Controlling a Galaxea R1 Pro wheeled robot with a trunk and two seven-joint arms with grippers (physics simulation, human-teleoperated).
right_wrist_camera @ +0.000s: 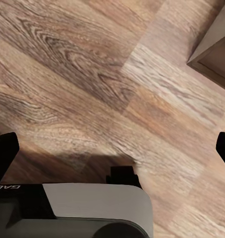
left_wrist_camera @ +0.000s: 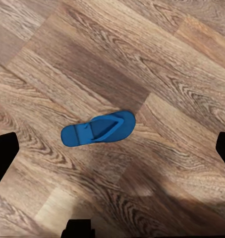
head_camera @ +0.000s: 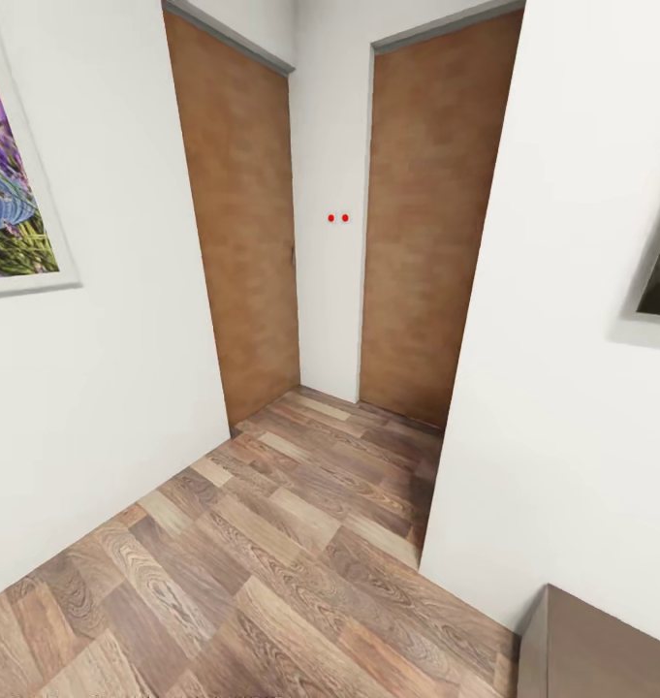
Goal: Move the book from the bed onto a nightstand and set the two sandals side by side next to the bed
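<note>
One bright blue sandal (left_wrist_camera: 98,129) lies flat on the wood-plank floor (left_wrist_camera: 142,59), strap side up, in the left wrist view. My left gripper (left_wrist_camera: 113,153) hangs above it, open, with its dark fingertips (left_wrist_camera: 3,158) spread wide at either edge and nothing between them. Over bare floor, my right gripper (right_wrist_camera: 113,152) is also open and empty, its fingertips (right_wrist_camera: 4,154) far apart. The book, the bed and the nightstand are out of view.
The head view faces a white-walled corner with two brown doors (head_camera: 242,223) (head_camera: 426,223). A lavender picture (head_camera: 10,213) hangs at left, a dark picture (head_camera: 659,281) at right. A brown furniture corner (head_camera: 601,650) (right_wrist_camera: 216,49) stands at lower right. My grey base (right_wrist_camera: 92,208) is below the right gripper.
</note>
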